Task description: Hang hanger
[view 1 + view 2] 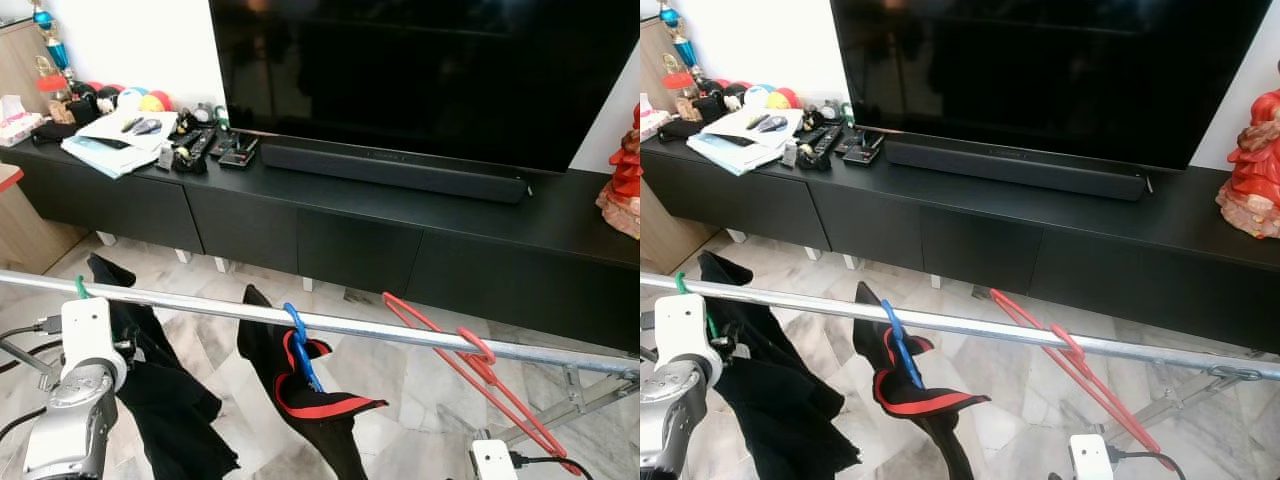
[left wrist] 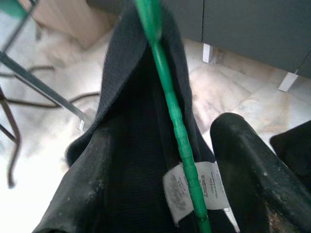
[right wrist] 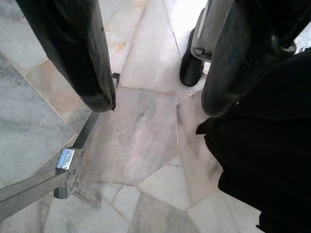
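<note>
Now green hanger (image 2: 167, 97) hooked on rail (image 1: 400, 330) (arm sloping down).

Green hanger (image 2: 171, 109), blue hanger (image 1: 299, 342), red hanger (image 1: 470, 365); black garments (image 1: 160, 390); silver rail (image 1: 400, 331).

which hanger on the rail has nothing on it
The red hanger, farthest toward the robot's right on the rail, is bare. The blue hanger carries a black-and-red garment, and the green hanger holds black clothing.

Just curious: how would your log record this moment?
left gripper: around green hanger | rail: green, blue, red hangers on | right gripper: open, idle
</note>
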Controlling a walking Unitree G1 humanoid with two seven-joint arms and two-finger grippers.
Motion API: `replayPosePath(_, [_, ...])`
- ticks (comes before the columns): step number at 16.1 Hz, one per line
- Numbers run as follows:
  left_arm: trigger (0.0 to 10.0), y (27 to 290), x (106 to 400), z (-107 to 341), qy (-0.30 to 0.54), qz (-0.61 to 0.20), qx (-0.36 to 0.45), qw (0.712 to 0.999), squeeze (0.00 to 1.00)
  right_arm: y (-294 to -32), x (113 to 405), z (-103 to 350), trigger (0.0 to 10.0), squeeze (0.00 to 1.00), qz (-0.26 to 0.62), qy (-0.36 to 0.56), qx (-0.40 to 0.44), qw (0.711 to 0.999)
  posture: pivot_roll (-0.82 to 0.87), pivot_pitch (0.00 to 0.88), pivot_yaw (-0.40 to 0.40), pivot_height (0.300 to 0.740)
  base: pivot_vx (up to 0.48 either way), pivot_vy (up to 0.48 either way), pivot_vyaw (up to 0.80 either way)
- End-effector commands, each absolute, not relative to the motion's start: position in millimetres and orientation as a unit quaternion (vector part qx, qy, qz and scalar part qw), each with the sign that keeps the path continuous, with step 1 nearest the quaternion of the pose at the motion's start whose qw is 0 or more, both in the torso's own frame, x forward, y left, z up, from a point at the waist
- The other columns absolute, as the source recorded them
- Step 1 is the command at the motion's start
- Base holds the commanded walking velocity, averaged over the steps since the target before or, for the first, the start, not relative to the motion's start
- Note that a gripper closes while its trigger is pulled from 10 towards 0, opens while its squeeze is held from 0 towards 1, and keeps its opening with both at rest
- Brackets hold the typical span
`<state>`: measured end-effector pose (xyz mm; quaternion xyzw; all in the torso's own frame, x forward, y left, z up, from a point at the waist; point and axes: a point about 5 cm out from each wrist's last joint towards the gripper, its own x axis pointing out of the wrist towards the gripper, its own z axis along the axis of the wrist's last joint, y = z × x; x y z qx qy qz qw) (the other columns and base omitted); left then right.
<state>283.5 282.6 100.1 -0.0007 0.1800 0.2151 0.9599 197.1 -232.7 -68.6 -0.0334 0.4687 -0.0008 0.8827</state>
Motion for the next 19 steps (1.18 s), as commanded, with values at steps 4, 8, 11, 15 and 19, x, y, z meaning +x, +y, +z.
replayPosePath(4, [0.4,286.3,287.7,90.1,0.208,0.230,-0.047,0.950,0.00,-233.1,194.8,-69.9,10.0,0.00,-0.002,0.475,-0.036,0.879,0.07,0.081,0.000,0.740,0.000,0.000,0.00])
replayPosePath(8, [0.0,286.4,291.4,90.5,0.199,0.234,-0.050,0.950,0.00,-233.3,194.9,-69.8,10.0,0.00,-0.002,0.475,-0.037,0.879,0.07,0.079,-0.003,0.740,0.000,0.000,0.00])
replayPosePath(11, [0.0,286.9,292.2,91.0,0.200,0.234,-0.039,0.951,0.00,-233.2,195.0,-69.8,10.0,0.00,-0.003,0.475,-0.036,0.879,0.07,0.079,-0.003,0.740,0.000,0.000,0.00])
replayPosePath(15, [0.0,287.7,294.1,92.4,0.186,0.233,-0.004,0.954,0.00,-233.1,194.9,-69.9,10.0,0.00,-0.003,0.475,-0.036,0.879,0.07,0.074,0.001,0.740,0.000,0.000,0.00])
replayPosePath(19, [0.0,287.0,296.2,95.4,0.176,0.230,0.009,0.957,0.00,-232.8,194.6,-70.2,10.0,0.00,-0.004,0.475,-0.035,0.879,0.07,0.071,0.004,0.740,0.000,0.000,0.00])
